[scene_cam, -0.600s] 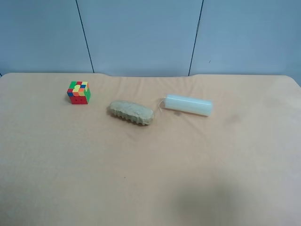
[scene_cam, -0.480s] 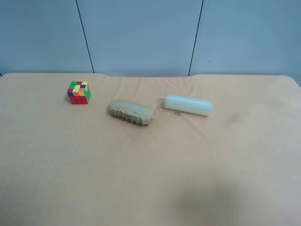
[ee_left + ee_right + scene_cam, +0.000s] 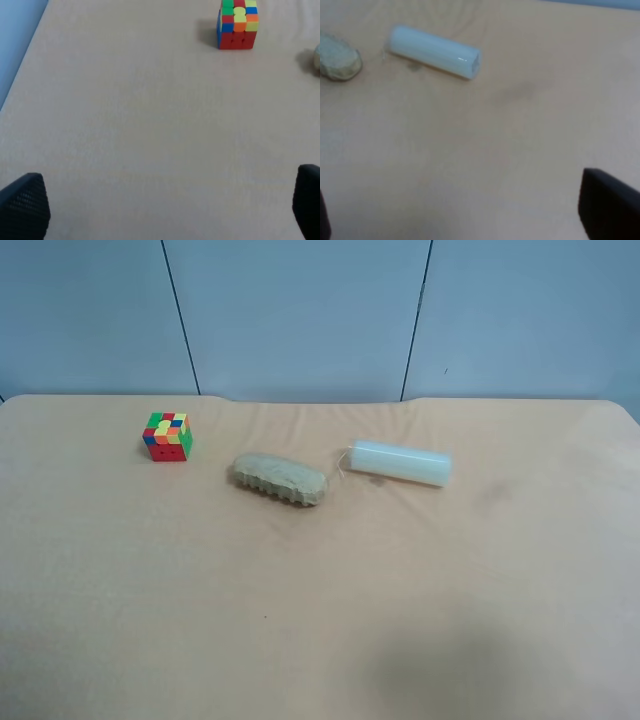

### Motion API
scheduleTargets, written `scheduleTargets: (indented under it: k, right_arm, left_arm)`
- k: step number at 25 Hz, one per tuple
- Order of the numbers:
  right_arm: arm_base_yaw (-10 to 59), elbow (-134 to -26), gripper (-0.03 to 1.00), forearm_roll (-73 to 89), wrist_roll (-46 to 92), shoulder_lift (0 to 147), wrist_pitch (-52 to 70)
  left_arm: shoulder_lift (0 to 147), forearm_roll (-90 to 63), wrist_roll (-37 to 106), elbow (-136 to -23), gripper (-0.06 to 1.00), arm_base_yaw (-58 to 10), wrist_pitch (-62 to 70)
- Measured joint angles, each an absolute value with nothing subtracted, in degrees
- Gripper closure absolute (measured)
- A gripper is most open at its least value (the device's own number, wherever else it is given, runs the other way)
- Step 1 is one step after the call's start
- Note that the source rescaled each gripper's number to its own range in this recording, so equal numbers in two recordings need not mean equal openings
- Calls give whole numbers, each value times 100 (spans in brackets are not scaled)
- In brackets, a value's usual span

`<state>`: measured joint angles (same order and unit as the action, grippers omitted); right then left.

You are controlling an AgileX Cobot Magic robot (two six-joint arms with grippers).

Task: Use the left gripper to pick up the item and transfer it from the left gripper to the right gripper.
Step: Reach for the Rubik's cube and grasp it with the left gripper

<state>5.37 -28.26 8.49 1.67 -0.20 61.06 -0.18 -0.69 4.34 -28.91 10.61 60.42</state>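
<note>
On my left wrist feed, the left gripper (image 3: 165, 207) has its two black fingers (image 3: 25, 207) spread wide, one at each lower corner of the picture, with only bare counter between them. The item, a small puzzle cube of red, green, orange, yellow and blue squares (image 3: 238, 24), sits well ahead of them on the peach cloth-covered counter (image 3: 125, 125), untouched.

The right gripper (image 3: 465, 217) is spread too, with a black finger (image 3: 607, 207) at either edge and nothing held. Beyond it lies a white cylinder (image 3: 434, 51) on its side, with a tan ridged oblong lump (image 3: 339, 62) near one end.

From the high camera I see the cube (image 3: 168, 436), lump (image 3: 281, 480) and cylinder (image 3: 400, 462) in a loose row, apart from one another, before blue wall panels (image 3: 300, 310).
</note>
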Motion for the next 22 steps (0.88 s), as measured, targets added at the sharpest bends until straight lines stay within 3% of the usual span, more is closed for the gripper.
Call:
scheduleTargets:
  k: [11, 22]
  right_arm:
    - [537, -2826, -2, 849, 167, -20, 6106]
    - [537, -2826, -2, 849, 167, -20, 6106]
  left_arm:
    - [59, -69, 434, -2955, -6, 1061, 6132]
    - [2913, -69, 434, -4583, -6, 1061, 6613]
